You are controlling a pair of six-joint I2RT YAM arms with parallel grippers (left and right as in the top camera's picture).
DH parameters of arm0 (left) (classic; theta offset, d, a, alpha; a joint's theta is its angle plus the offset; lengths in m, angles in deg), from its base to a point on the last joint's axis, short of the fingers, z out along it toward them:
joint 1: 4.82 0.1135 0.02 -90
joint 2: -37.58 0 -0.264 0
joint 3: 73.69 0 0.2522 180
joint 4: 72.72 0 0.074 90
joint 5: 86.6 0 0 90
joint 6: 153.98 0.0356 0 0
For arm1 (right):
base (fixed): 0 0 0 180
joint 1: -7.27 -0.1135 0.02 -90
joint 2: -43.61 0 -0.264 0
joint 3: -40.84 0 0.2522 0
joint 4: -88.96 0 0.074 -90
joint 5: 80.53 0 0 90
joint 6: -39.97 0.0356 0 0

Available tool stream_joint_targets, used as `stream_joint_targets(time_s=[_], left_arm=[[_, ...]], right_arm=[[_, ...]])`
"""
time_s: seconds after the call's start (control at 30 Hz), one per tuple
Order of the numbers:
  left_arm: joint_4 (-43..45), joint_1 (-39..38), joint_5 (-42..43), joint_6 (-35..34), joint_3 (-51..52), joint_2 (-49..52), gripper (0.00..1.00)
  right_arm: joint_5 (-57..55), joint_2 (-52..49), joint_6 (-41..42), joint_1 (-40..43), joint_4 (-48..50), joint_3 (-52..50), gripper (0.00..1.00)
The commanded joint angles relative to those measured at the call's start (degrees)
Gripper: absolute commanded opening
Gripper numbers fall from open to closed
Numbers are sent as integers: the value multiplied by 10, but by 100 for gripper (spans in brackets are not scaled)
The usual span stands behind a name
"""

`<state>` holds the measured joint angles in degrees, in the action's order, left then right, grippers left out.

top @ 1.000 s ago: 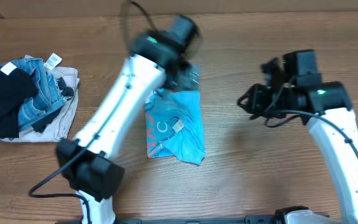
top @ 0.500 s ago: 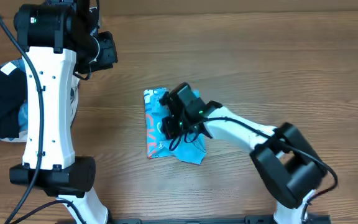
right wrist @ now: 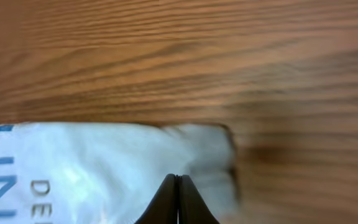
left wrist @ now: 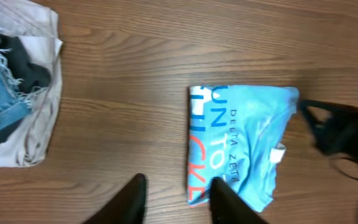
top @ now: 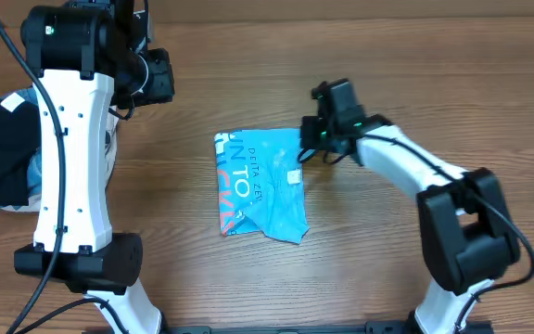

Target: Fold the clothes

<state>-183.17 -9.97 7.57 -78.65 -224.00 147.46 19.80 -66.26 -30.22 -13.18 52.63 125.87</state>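
1. Half a second ago my right hand was over the middle of the T-shirt. Now it sits at the shirt's far right corner. My left arm reached over the shirt a second ago and is now lifted clear, up and to the left of it.
2. The T-shirt lies on the counter as a folded packet with its lettering facing up. The far edge looks straight. The near right corner is rumpled, with a loose flap sticking out.
3. My right hand is fully closed, fingers pressed together just above the shirt's far right corner. I see no cloth between the tips, so I judge it holds nothing.
4. My left hand is partly open and empty. It hangs high above the counter on the shirt's left side.
5. The main risk, as I judge it, is snagging. If my closed right tips travel sideways while this low, they could catch the corner and peel the top layer back open.
6. The rumpled near corner is a second risk, because folding over it without smoothing it would likely set a crooked crease.
7. The pile of other clothes lies well to the left of the shirt. If my left arm swings down carelessly, it could brush that pile.
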Motion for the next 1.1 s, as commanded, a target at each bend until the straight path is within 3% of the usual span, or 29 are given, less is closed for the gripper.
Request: stream_joint_targets(time_s=[0.0,0.17,0.2,0.27,0.3,0.37,0.5,0.57,0.7,0.87,0.97,1.07], left_arm=[[-1,-1,-27,27,-11,-16,52],[-1,-3,8,85,16,-16,47],[-1,-7,29,87,45,-16,48],[-1,-20,33,83,116,-16,59],[0,-27,34,72,156,-16,57],[6,-48,39,56,244,-16,48],[85,-123,46,34,385,-27,53],[130,-157,43,-12,457,-32,59],[205,-178,78,-90,584,-32,65],[296,-180,90,-228,707,-33,68],[337,-180,90,-320,738,-40,79],[372,-180,63,-368,747,-40,79]], right_arm=[[144,52,-5,15,-76,30,4],[289,77,-38,-13,-203,31,4],[290,82,-48,-20,-236,31,5],[285,85,-52,-23,-287,31,6],[279,85,-55,-23,-315,31,8],[250,85,-66,-23,-371,31,12],[189,85,-83,-23,-441,31,35],[162,85,-83,-23,-458,29,49],[162,83,-80,-23,-452,8,62],[168,82,-61,-23,-435,-13,65],[171,82,-57,-23,-431,-16,66],[171,82,-14,-23,-406,-20,60]])
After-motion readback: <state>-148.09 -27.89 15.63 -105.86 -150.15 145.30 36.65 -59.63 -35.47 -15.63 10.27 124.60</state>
